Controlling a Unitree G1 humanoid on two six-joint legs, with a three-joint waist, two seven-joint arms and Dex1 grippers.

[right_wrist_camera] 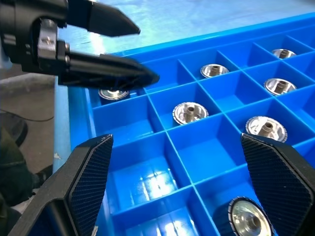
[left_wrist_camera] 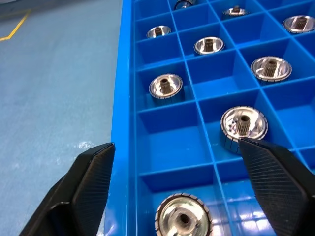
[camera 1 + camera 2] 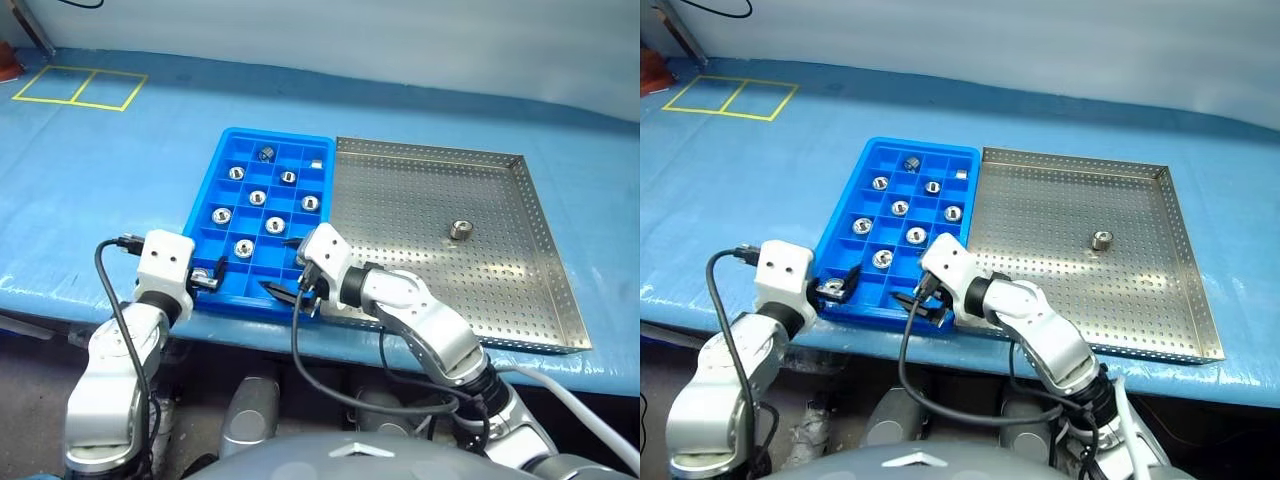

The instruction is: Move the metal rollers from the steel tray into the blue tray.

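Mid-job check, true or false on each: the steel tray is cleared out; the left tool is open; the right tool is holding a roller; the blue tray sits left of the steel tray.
1. The steel tray is cleared out. False: one metal roller still lies on it.
2. The left tool is open. True; a roller lies in the cell beneath it.
3. The right tool is holding a roller. False: it is open and holds nothing.
4. The blue tray sits left of the steel tray. True.
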